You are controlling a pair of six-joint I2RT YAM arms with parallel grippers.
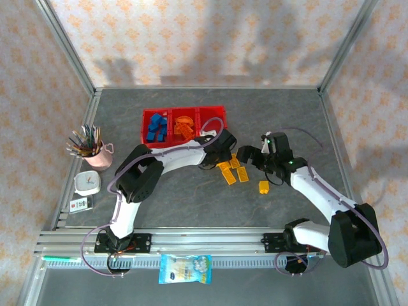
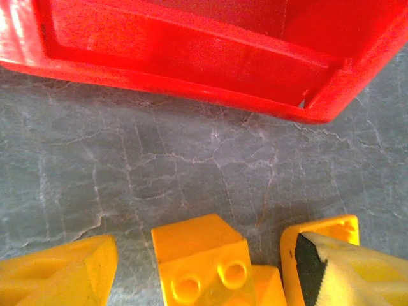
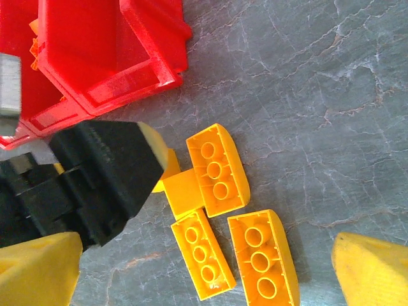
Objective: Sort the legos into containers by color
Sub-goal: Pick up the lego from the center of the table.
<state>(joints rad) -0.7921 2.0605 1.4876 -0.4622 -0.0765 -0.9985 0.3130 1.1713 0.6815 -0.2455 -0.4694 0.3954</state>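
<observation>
Left jaws stand open, their yellow fingers parted on either side of a small yellow plastic brick lying on the dark grey marbled counter. Bare counter shows to the left of that brick and another yellow piece adjoins it on the right, so neither finger touches it. The face turned toward the wrist camera carries two round studs; the frame edge cuts the brick off, so I cannot tell its long axis. A corner of the bright red translucent plastic tray of three square compartments lies just beyond it. A second yellow brick sits partly behind the right-hand finger.

Right jaws are spread wide and hold nothing. Between them on the counter lie three yellow bricks with one rounded end, each showing three circles in a row. Their long axes lie nearly parallel, running up the picture and leaning a little toward the tray. The left jaws' black body sits at the tray side of this group, beside a small yellow square piece; whether they touch I cannot tell.

From above, the yellow cluster lies just near of the tray's right end, between the two sets of jaws. A lone yellow brick lies apart, nearer the arm bases. Blue bricks sit in the left compartment, orange bricks in the middle one.
</observation>
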